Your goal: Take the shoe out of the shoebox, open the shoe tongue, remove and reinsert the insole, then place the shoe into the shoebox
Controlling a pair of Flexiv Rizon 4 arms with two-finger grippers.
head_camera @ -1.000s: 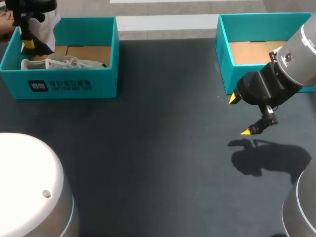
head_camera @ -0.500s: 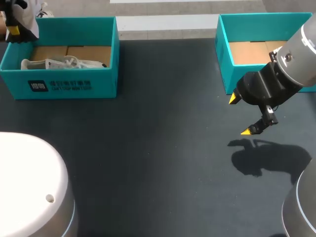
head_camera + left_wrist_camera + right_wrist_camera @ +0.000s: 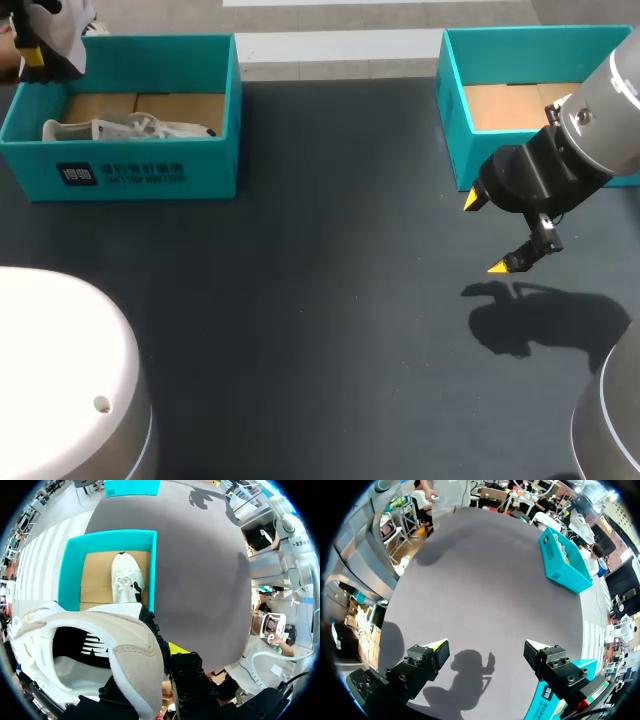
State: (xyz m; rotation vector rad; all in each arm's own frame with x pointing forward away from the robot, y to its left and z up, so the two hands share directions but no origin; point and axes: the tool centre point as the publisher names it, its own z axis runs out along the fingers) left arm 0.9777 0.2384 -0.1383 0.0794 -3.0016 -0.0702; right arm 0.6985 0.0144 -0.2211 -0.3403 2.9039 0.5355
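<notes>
While the left gripper (image 3: pixel 36 55) clamps a white shoe (image 3: pixel 100 645) over the teal shoebox (image 3: pixel 150 172), second shoe (image 3: pixel 120 128) lying inside, right gripper (image 3: pixel 486 233) spread apart above the desk (image 3: pixel 320 300).

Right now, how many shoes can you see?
2. One white lace-up shoe lies in the left teal cardboard shoebox; one white-and-beige shoe is held in the left gripper's fingers above it. More could hide behind the right shoebox's wall.

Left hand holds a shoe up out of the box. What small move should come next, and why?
Probably swing the left hand over the bare table and lower the shoe: it hangs clear of the box, and the open right hand hovers there.
</notes>
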